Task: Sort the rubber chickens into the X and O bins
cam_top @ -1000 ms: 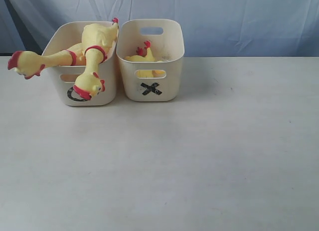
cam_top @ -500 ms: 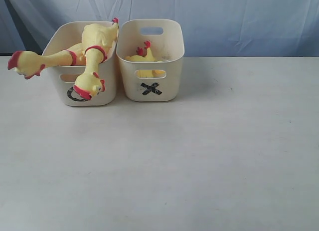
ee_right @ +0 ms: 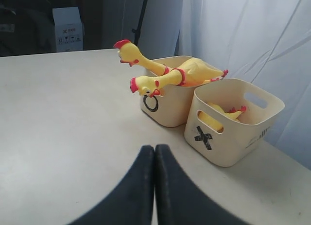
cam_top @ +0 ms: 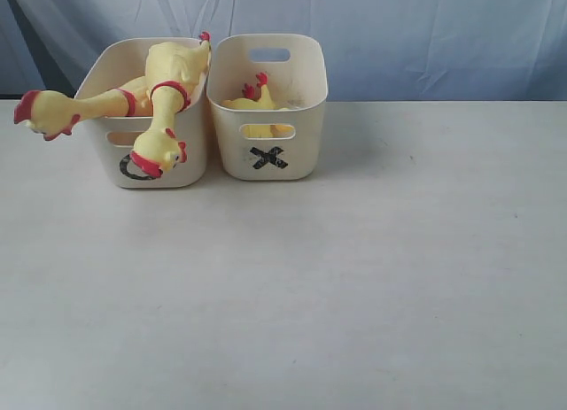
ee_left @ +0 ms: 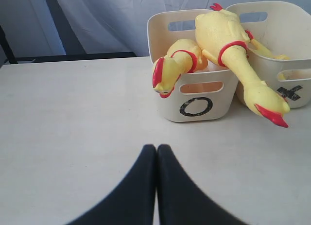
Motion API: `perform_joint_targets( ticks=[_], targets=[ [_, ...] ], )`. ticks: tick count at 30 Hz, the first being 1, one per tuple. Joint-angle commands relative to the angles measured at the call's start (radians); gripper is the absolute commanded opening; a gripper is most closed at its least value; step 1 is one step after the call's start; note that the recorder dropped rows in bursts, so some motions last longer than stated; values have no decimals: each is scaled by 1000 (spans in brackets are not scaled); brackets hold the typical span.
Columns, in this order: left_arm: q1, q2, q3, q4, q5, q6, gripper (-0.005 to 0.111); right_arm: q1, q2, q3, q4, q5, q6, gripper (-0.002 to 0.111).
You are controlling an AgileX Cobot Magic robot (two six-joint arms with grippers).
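Hovering — left gripper (ee_left: 156, 148), right gripper (ee_right: 154, 148) — jaws together.

My left hand (ee_left: 156, 149) fills the bottom centre of its wrist frame. Its two black fingers (ee_left: 138, 191) are pressed together along their whole length, with nothing between them. My right hand (ee_right: 154, 149) looks the same at the bottom centre of its own frame, black fingers (ee_right: 172, 193) touching and empty.
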Motion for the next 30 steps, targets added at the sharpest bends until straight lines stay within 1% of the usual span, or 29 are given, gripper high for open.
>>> perform_joint_targets(
  ticks=[1, 3, 5, 6, 11, 13, 18, 30],
  targets=[
    [-2, -24, 3, 11, -2, -5, 0, -86, -55, 5, 5, -8, 1, 0],
    [10, -74, 3, 18, -2, -5, 0, -180, -97, 5, 12, -8, 1, 0],
    [54, -146, 3, 20, -4, -5, 0, -258, -144, 5, 16, -8, 1, 0],
    [92, -183, 3, 23, -4, -5, 0, -302, -175, 5, 16, -8, 1, 0],
    [186, -300, 3, 23, -4, -5, 0, -382, -256, 5, 16, -8, 1, 0],
    [201, -372, 3, 23, -4, -5, 0, -399, -256, 5, 21, -8, 1, 0],
    [201, -517, 3, 23, -4, -5, 0, -399, -256, 5, 21, -8, 1, 0],
    [201, -517, 3, 27, -14, -5, 0, -399, -256, 5, 21, -8, 1, 0]
  ],
)
